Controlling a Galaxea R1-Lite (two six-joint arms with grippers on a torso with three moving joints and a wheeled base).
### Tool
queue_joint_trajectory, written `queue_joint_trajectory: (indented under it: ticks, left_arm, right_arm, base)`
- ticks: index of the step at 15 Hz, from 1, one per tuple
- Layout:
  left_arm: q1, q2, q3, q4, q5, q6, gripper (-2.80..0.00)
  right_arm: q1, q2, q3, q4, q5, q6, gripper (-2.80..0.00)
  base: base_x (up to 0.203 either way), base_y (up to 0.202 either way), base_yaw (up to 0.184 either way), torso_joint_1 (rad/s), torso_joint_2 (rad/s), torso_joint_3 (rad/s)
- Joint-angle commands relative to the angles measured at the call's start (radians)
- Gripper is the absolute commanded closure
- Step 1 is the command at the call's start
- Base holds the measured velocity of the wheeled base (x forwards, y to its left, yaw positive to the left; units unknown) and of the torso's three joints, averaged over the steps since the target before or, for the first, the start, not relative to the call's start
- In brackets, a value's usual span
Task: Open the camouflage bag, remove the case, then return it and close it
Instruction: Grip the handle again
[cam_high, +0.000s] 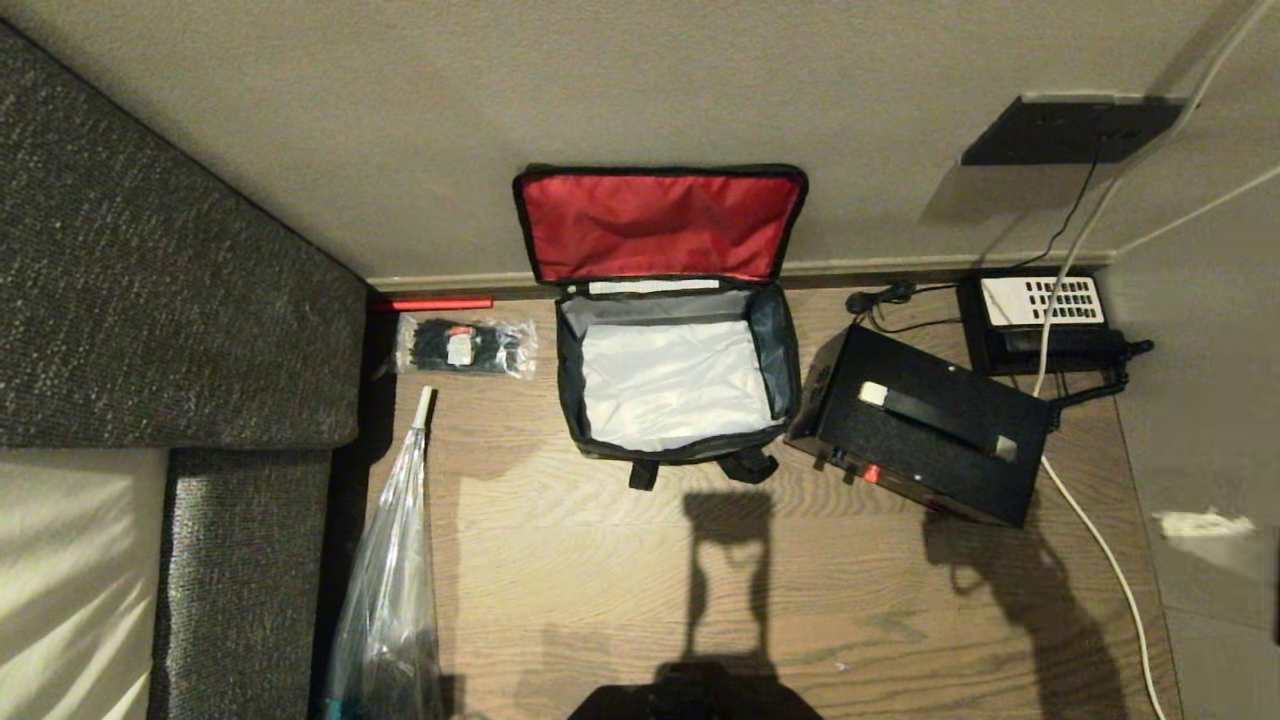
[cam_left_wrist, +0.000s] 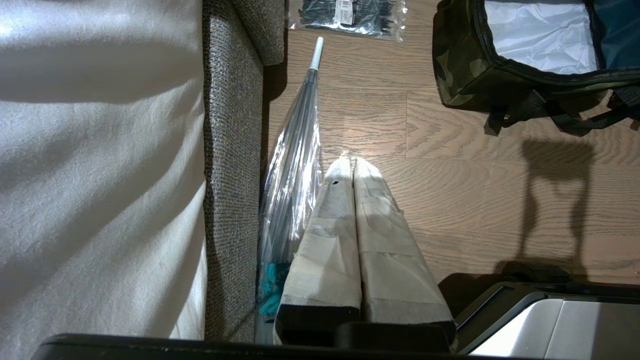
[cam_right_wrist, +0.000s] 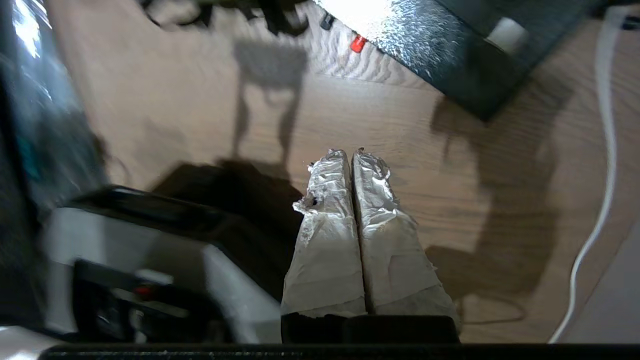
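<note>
Both grippers, left gripper (cam_left_wrist: 353, 161) and right gripper (cam_right_wrist: 352, 152), closed and empty, appear only in wrist views; head view shows camouflage bag (cam_high: 676, 375) open.

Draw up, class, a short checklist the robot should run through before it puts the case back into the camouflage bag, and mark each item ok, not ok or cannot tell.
1. Camouflage bag open, red-lined flap folded back against the wall: ok.
2. Bag's inside free of other things, only light lining showing: ok.
3. Case out on the floor, to the right of the bag, handle up: ok.
4. Right gripper open, ready to take the handle: not ok, shut and empty.
5. Left gripper clear of the bag: ok, shut over bare floor.
6. White cable clear of the case: cannot tell.
</note>
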Motion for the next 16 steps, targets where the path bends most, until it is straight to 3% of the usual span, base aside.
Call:
queue_joint_trajectory:
  ticks: [1,4,5,6,8,9,13,15,16]
  left_arm:
    - [0.002,-0.002,0.003,0.000,0.000,0.000,0.00]
    - [0.000,0.000,0.003,0.000,0.000,0.000,0.00]
    - [0.000,-0.002,0.003,0.000,0.000,0.000,0.00]
    - [0.000,-0.002,0.003,0.000,0.000,0.000,0.00]
    - [0.000,-0.002,0.003,0.000,0.000,0.000,0.00]
    - [0.000,-0.002,0.003,0.000,0.000,0.000,0.00]
    - [0.000,-0.002,0.003,0.000,0.000,0.000,0.00]
    - [0.000,-0.002,0.003,0.000,0.000,0.000,0.00]
    - [0.000,-0.002,0.003,0.000,0.000,0.000,0.00]
  right_arm:
    - [-0.002,0.501,-0.092,-0.127,0.018,-0.052,0.00]
    - [-0.004,0.814,-0.179,-0.425,0.035,-0.112,0.00]
    - [-0.004,0.875,-0.207,-0.537,0.036,-0.130,-2.80]
    - [-0.003,0.912,-0.236,-0.628,0.032,-0.154,-2.80]
    - [0.004,0.903,-0.256,-0.644,-0.055,-0.335,-2.80]
    - [0.006,0.882,-0.256,-0.640,-0.083,-0.373,-2.80]
    - [0.032,0.850,-0.203,-0.675,-0.150,-0.389,-2.80]
    - [0.061,0.854,-0.149,-0.770,-0.368,-0.414,-2.80]
    - [0.071,0.854,-0.127,-0.814,-0.464,-0.512,-2.80]
  base:
    - [0.000,0.000,0.000,0.000,0.00,0.000]
    - [0.000,0.000,0.000,0.000,0.00,0.000]
    - [0.000,0.000,0.000,0.000,0.00,0.000]
    - [0.000,0.000,0.000,0.000,0.00,0.000]
    - [0.000,0.000,0.000,0.000,0.00,0.000]
    - [0.000,0.000,0.000,0.000,0.00,0.000]
    - [0.000,0.000,0.000,0.000,0.00,0.000]
    - [0.000,0.000,0.000,0.000,0.00,0.000]
    - [0.000,0.000,0.000,0.000,0.00,0.000]
